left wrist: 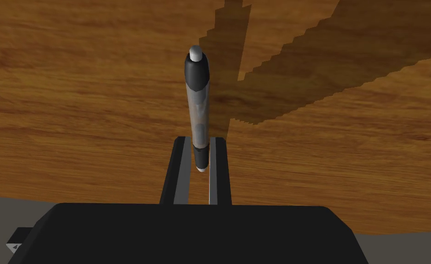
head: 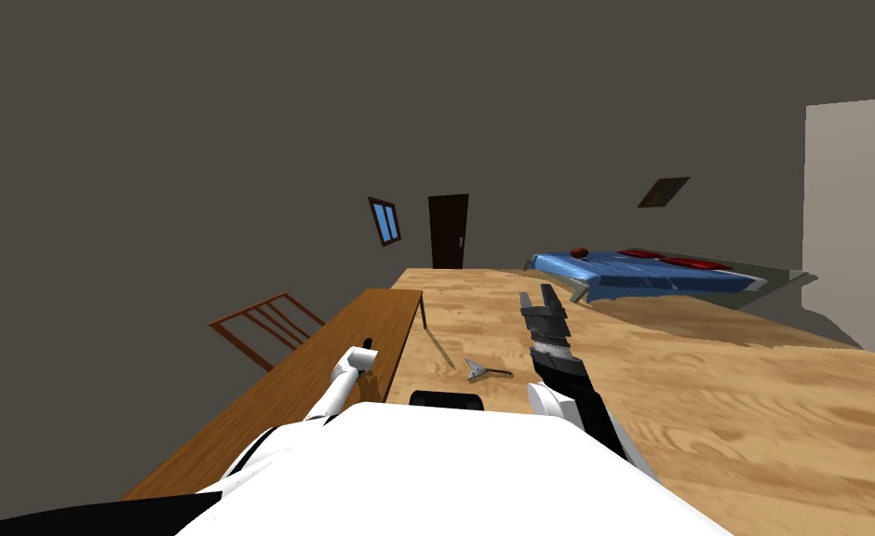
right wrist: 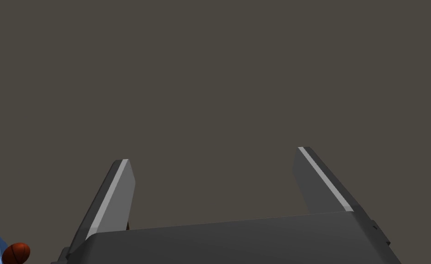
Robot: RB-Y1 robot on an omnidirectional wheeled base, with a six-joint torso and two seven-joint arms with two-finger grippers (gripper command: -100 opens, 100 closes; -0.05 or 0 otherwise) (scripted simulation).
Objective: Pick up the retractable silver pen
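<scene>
Clamping a slim retractable pen (left wrist: 197, 105), silver-grey in the barrel with a black band at each end and a pale rounded cap, between the two thin fingers of the left gripper (left wrist: 200, 140). Pinching it at the nearer black band, one blade against each side, with most of the barrel reaching straight out past the fingertips. Holding it over the top of the long brown wooden table (left wrist: 72, 101), close to the table's right-hand long edge. Throwing stepped shadows of pen and hand onto the table top just beside the barrel. Cannot tell whether the far cap touches the wood.

Holding the right gripper (right wrist: 212, 155) raised off the table's right side, above the pale wood-grain floor (head: 752, 419), with its fingers released and spread wide apart.

Other things, all placed from the table:
- just off its right side, on the floor: a small grey metallic object (head: 477, 370), too small to identify
- along its left long side: a brown wooden chair with a slatted back (head: 263, 326)
- well past its far end and to the right: a low blue bed with red cushions (head: 645, 272), and an orange-red ball (right wrist: 16, 253) at the bed's end nearer the table
- straight beyond its far end, on the dark grey wall: a dark door (head: 448, 231) and a small blue-paned window (head: 384, 221)
</scene>
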